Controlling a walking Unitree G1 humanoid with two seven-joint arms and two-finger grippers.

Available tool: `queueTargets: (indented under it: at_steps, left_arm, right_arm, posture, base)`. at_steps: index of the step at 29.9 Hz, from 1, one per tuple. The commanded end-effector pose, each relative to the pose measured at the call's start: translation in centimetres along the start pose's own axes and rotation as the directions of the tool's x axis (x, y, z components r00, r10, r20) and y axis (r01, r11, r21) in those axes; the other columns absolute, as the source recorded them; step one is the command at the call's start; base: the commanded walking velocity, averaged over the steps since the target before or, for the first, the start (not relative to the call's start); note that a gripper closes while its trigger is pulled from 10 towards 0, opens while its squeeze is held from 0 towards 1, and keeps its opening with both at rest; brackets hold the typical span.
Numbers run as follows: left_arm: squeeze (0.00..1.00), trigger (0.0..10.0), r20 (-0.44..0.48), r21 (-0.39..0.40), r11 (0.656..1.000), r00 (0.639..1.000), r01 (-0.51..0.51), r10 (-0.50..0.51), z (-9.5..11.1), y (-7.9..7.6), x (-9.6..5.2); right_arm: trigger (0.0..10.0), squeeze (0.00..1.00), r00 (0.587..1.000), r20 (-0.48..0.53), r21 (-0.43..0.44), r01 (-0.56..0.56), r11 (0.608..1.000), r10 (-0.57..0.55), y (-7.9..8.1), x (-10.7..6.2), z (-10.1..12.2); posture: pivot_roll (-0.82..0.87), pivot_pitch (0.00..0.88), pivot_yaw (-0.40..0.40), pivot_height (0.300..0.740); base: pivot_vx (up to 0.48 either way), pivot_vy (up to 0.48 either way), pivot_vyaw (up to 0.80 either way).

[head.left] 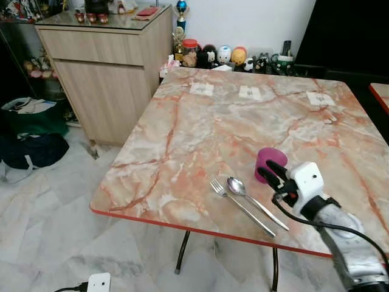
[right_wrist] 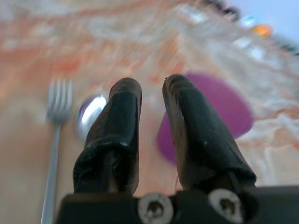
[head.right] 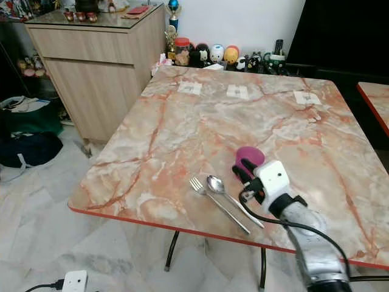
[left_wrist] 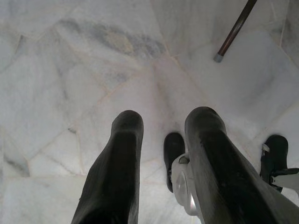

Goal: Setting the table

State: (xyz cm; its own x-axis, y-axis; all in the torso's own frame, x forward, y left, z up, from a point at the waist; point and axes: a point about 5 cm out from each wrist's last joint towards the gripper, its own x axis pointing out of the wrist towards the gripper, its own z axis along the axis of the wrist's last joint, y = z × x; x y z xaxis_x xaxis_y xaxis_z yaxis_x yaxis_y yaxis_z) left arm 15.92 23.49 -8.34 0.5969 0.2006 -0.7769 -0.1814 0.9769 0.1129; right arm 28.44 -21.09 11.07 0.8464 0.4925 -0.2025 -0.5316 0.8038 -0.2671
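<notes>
Left eye view: we read no writing. On the table [head.left: 200, 134] we count one fork [head.left: 219, 185], one spoon [head.left: 237, 186], one purple cup [head.left: 265, 159] just beside the spoon. Right gripper [right_wrist: 152, 95] beside cup, fingers slightly parted, holding nothing. Left gripper [left_wrist: 163, 128] spread over floor.

Right wrist view blurred; purple cup [head.left: 267, 159] partly hidden behind right gripper [head.left: 271, 172].

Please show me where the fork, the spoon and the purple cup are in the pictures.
fork [head.left: 219, 185], left eye view, on its tines.
spoon [head.left: 236, 185], left eye view, on its bowl.
cup [head.left: 267, 157], left eye view, on its rim, beside the right hand.
</notes>
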Motion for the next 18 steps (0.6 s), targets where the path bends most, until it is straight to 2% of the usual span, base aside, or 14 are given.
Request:
queueTargets:
  at_steps: [1, 2, 8, 9, 10, 11, 12, 18]
  left_arm:
    - [0.00, 10.0, -0.021, 0.018, 1.000, 1.000, 0.009, -0.008, -0.4, 0.1, -0.1]
    - [0.00, 10.0, -0.024, 0.017, 1.000, 1.000, 0.012, -0.012, -0.5, 0.2, -0.1]
    - [0.00, 10.0, -0.033, 0.018, 1.000, 0.999, 0.013, -0.013, -0.6, 0.6, -0.1]
    - [0.00, 10.0, -0.036, 0.019, 1.000, 0.999, 0.012, -0.011, -0.7, 0.8, -0.2]
    - [0.00, 10.0, -0.036, 0.019, 1.000, 0.999, 0.012, -0.011, -0.7, 0.8, -0.2]
    - [0.00, 10.0, -0.037, 0.019, 1.000, 0.999, 0.011, -0.010, -0.7, 1.1, -0.2]
    - [0.00, 10.0, -0.038, 0.020, 1.000, 0.999, 0.010, -0.009, -0.7, 1.3, -0.2]
    - [0.00, 10.0, -0.039, 0.022, 1.000, 0.999, 0.008, -0.007, -0.8, 2.0, -0.3]
  right_arm:
    - [10.0, 0.00, 0.997, -0.051, 0.021, -0.056, 0.998, 0.057, 0.6, -0.1, -0.6]
    - [10.0, 1.00, 0.993, -0.098, 0.075, -0.054, 0.996, 0.061, 0.4, -0.2, -1.4]
    - [10.0, 1.00, 0.983, -0.154, 0.148, -0.076, 0.986, 0.098, 0.7, 0.0, -2.3]
    - [10.0, 0.79, 0.976, -0.206, 0.157, -0.043, 0.987, 0.076, 0.5, 0.2, -3.0]
    - [10.0, 0.79, 0.976, -0.206, 0.157, -0.043, 0.987, 0.076, 0.5, 0.2, -3.0]
    - [10.0, 0.18, 0.969, -0.236, 0.152, -0.031, 0.988, 0.067, 0.3, 0.3, -3.4]
    - [10.0, 0.00, 0.968, -0.241, 0.169, -0.028, 0.985, 0.069, 0.3, 0.4, -3.5]
    - [10.0, 0.00, 0.966, -0.242, 0.182, -0.048, 0.982, 0.092, 0.1, 0.9, -3.3]
  posture:
    - [-0.06, 0.011, -0.014, 0.740]
    - [-0.05, 0.010, -0.013, 0.740]
    - [-0.06, 0.001, -0.007, 0.740]
    - [-0.05, 0.000, -0.006, 0.740]
    - [-0.05, 0.000, -0.006, 0.740]
    - [-0.05, 0.000, -0.005, 0.740]
    - [-0.05, 0.000, -0.004, 0.740]
    - [-0.05, 0.000, 0.003, 0.740]
  base:
    - [0.000, 0.000, 0.00]
    - [0.000, 0.000, 0.00]
    - [0.000, 0.000, 0.00]
    - [0.000, 0.000, 0.00]
    - [0.000, 0.000, 0.00]
    - [0.000, 0.000, 0.00]
    - [0.000, 0.000, 0.00]
    - [0.000, 0.000, 0.00]
